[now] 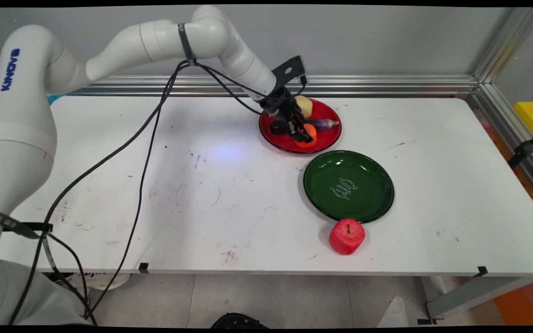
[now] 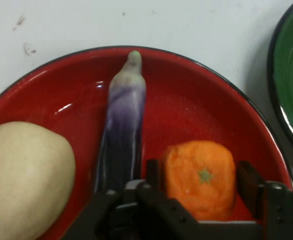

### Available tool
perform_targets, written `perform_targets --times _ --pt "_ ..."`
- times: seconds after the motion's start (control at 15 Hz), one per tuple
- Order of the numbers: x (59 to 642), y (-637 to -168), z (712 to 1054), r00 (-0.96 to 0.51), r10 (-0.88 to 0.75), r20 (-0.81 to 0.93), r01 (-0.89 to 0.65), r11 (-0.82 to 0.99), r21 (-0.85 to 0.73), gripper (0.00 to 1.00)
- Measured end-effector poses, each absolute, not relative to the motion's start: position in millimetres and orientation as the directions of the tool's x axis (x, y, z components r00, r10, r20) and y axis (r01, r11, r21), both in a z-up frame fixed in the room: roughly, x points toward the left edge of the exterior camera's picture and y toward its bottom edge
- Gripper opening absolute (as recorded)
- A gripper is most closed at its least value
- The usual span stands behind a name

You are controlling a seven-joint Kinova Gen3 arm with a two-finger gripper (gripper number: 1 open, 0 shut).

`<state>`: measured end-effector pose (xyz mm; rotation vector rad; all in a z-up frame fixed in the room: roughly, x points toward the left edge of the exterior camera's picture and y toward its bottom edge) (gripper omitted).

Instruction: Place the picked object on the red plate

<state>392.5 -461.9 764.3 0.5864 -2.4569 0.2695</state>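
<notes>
The hand (image 1: 302, 132) is down in the red plate (image 1: 329, 141) at the far middle of the desk (image 1: 211, 185), with one finger (image 2: 247, 182) on each side of the orange (image 2: 200, 177); the fingers sit just beside its flanks, but whether they press it or stand a little off cannot be told. The orange lies in the plate's near part, its small green stem mark facing up toward the hand camera. Just beside it lies the eggplant (image 2: 120, 145), purple with a pale green tip; in the main view its long axis runs across the plate, left to right, tip toward the picture's right. A pale yellow potato (image 2: 24, 180) rests at the plate's far side, close to the eggplant's other flank. Near the red plate, toward the desk's front and right, sits a green plate (image 1: 349, 185) with white cursive writing in its middle, too small to read. A red apple (image 1: 347, 236) stands on the desk touching or just beside the green plate's front rim, stem up. Blue letters on the arm's (image 1: 21, 92) white link read KINOVA.
</notes>
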Motion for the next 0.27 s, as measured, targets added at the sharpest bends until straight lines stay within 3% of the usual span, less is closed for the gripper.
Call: perform_targets --times 0.07,0.27 --pt "392.5 -461.8 763.9 -0.727 -0.35 0.591 -0.468 0.882 -0.054 1.0" --pt "392.2 -461.6 764.3 -0.728 -0.352 0.588 -0.467 0.883 -0.051 1.0"
